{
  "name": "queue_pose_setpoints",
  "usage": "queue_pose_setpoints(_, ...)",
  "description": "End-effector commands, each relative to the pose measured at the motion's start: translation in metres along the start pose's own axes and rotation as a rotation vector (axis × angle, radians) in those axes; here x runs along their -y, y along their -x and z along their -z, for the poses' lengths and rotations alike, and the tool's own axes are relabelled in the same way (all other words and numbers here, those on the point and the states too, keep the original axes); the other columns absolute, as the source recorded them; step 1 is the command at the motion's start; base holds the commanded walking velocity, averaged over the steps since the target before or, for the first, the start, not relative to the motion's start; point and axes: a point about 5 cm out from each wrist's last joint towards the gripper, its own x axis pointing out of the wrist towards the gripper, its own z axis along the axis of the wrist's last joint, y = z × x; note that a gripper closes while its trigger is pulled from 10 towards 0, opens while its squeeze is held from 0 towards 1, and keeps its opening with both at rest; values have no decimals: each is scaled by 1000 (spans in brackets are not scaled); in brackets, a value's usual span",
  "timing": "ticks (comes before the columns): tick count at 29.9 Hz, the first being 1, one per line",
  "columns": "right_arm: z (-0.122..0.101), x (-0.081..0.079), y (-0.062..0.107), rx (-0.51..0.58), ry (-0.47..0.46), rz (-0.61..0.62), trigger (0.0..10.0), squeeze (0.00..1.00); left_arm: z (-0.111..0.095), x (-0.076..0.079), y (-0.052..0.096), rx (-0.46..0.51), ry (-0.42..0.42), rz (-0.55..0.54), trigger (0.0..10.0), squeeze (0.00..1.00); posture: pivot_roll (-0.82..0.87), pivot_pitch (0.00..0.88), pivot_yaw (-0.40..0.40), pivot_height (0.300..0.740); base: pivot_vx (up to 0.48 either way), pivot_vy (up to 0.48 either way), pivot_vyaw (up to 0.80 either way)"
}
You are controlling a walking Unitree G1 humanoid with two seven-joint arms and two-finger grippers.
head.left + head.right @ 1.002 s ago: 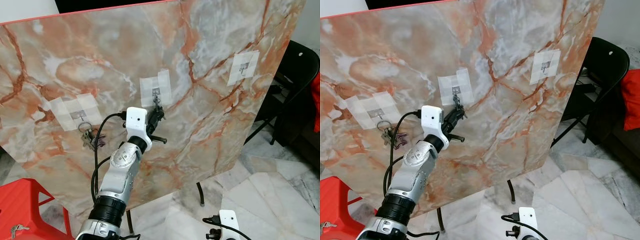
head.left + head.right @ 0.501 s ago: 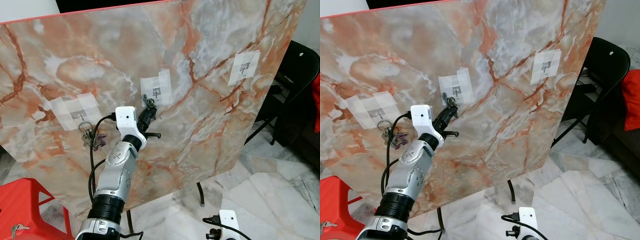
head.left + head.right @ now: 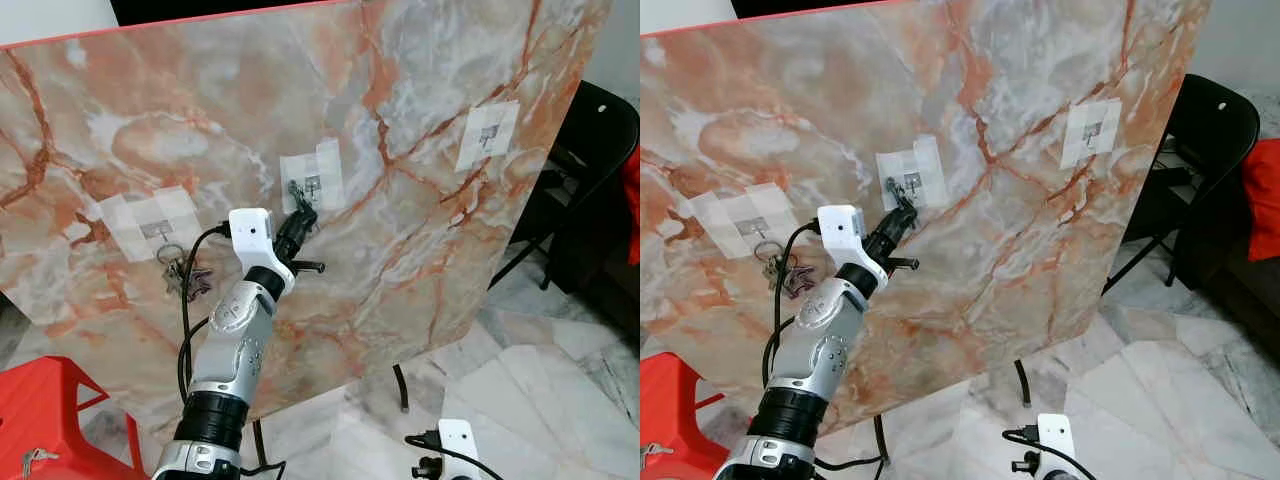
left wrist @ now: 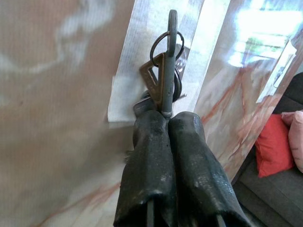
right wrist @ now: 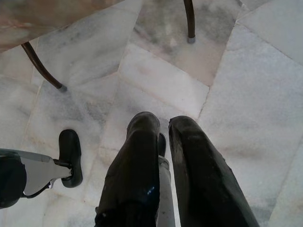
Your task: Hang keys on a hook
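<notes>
A tilted marble board (image 3: 420, 250) carries three taped hooks. My left gripper (image 3: 297, 215) is raised against the board just left of and below the middle hook (image 3: 313, 183). It is shut on a bunch of keys (image 3: 294, 191). In the left wrist view the keys (image 4: 163, 75) stick up from the closed fingertips (image 4: 156, 124), and their ring lies against the hook (image 4: 182, 56) on its white tape patch. Whether the ring is over the hook I cannot tell. My right gripper (image 5: 163, 124) hangs low over the floor, fingers slightly apart and holding nothing.
Another key bunch (image 3: 182, 274) hangs from the left hook (image 3: 160, 232); the right hook (image 3: 487, 135) is bare. A black folding chair (image 3: 590, 170) stands at the right, a red stool (image 3: 50, 400) at the lower left. The board's thin legs (image 3: 400, 385) rest on marble floor.
My left gripper has shifted left and a little upward along the board, carrying the keys from below the middle hook to its left side. The right arm has stayed still.
</notes>
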Motion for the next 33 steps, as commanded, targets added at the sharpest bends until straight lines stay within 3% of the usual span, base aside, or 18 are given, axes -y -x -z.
queue_pose_setpoints(1,-1,0,0,2,-6,-2,10000,0,-4,0,2,24,1,7,10000,0,-6,0,-11,740,0,0,0)
queue_pose_setpoints(9,-1,0,0,1,-7,-2,10000,0,3,2,9,-13,-12,54,10000,0,-5,0,-12,740,0,0,0)
queue_pose_setpoints(20,-1,0,0,-1,-4,-2,10000,0,3,17,9,-36,-29,182,10000,0,-7,0,-9,740,0,0,0)
queue_pose_setpoints(33,0,0,0,-2,-3,-1,10000,0,7,20,4,-61,-27,199,10000,0,-10,0,-8,740,0,0,0)
